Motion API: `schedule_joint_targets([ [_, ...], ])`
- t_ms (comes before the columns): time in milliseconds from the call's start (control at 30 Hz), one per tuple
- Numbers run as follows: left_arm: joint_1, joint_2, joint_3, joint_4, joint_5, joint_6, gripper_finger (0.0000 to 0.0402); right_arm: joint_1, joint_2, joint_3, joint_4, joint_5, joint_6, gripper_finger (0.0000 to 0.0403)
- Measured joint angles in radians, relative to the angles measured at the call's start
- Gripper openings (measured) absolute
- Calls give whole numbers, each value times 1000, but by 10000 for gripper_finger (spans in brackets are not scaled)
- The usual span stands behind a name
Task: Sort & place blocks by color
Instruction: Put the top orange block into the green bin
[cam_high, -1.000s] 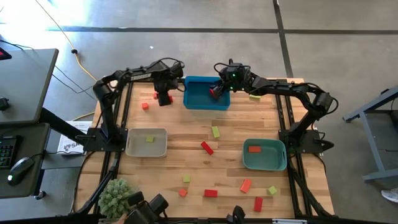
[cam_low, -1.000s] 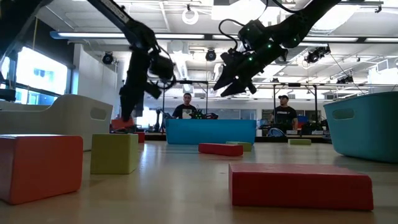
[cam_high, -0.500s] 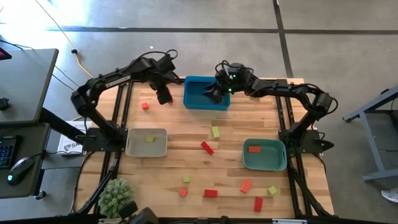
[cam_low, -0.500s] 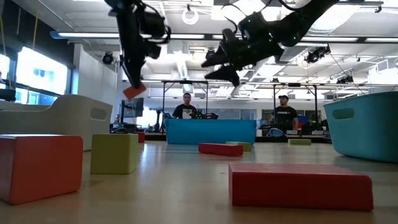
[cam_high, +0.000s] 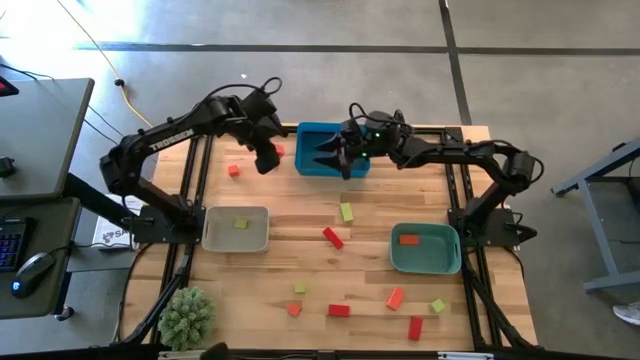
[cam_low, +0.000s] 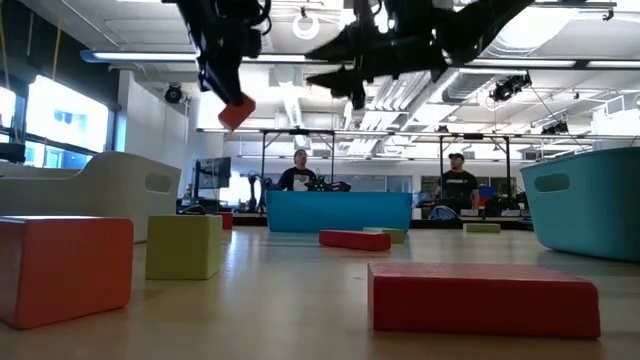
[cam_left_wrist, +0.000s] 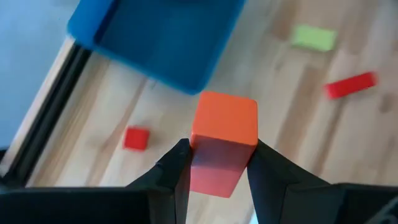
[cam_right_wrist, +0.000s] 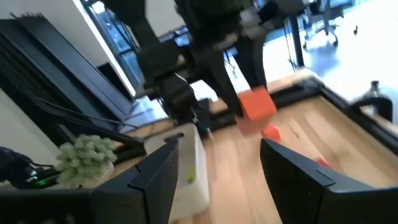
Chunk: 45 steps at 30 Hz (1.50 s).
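My left gripper (cam_high: 268, 156) hangs high over the table's far left part, just left of the blue tray (cam_high: 333, 150), shut on an orange-red block (cam_left_wrist: 225, 127). The low view shows that block (cam_low: 237, 112) well above the table. My right gripper (cam_high: 326, 160) is open over the blue tray, its fingers pointing toward the table's left (cam_right_wrist: 214, 180). Other red, orange-red and yellow-green blocks lie flat on the wood, such as a small red one (cam_high: 233, 171) and a yellow-green one (cam_high: 346, 212). One yellow-green block (cam_high: 241, 224) lies in the beige tray. My left gripper pinches the orange-red block between its two fingers (cam_left_wrist: 180, 163), on opposite side faces near the block's back end (cam_left_wrist: 211, 174). The fingers come from above, pointing down. The block is lifted clear, sticks out past the fingertips and hangs tilted below them (cam_low: 237, 112).
A beige tray (cam_high: 212, 236) sits at the left and a teal tray (cam_high: 442, 262) with an orange-red block (cam_high: 408, 239) at the right. A fuzzy plant ball (cam_high: 188, 317) stands at the near left corner. People stand in the room beyond (cam_low: 301, 170).
My left gripper has risen from the table's far left part with the orange-red block, lifting it clear, and has shifted toward the blue tray. My right gripper has risen over the blue tray, tipped from slanting down to about level, and moved toward the table's left.
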Motion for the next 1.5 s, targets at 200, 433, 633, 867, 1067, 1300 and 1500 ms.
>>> schedule_joint_targets([
  [200,-5,-31,0,90,138,13,102,53,-86,0,-5,65,-11,213],
  [433,-15,-43,0,170,280,8,101,102,-136,0,-11,67,58,213],
  [633,-43,-43,0,236,381,6,101,177,-157,1,-50,199,64,213],
  [867,-78,-42,0,287,429,1,101,275,-187,1,-157,449,22,213],
  [1067,-111,-42,0,353,474,-24,102,327,-188,1,-217,591,-1,213],
  [1300,-133,-42,0,419,473,-36,102,338,-188,1,-256,659,-4,213],
  [1500,-150,-42,0,460,456,-52,102,338,-188,1,-269,651,-7,213],
])
